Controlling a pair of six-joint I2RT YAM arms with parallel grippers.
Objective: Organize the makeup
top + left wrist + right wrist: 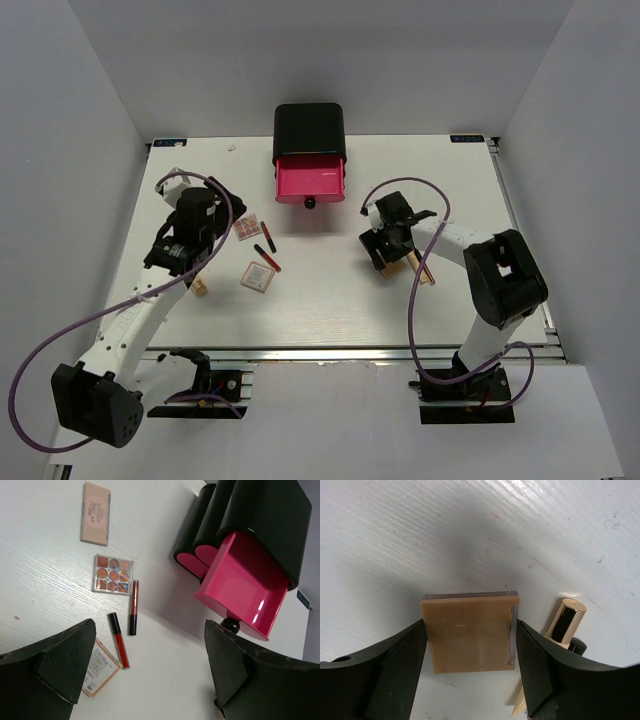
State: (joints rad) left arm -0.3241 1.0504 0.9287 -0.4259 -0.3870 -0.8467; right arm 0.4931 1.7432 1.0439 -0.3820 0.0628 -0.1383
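The right gripper (470,625) clamps a tan palette (467,642) on the table's right, while the left gripper (150,627), fingers apart, hangs near the nine-pan palette left of the open pink drawer (240,592).

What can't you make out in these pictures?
- Top view: the right gripper covers the tan palette it clamps.
- Right wrist: a finger cuts off the gold-capped tube.
- Left wrist: a finger hides part of the labelled palette, and its print is too small to read.
- Left wrist: the closed drawers hide their contents.
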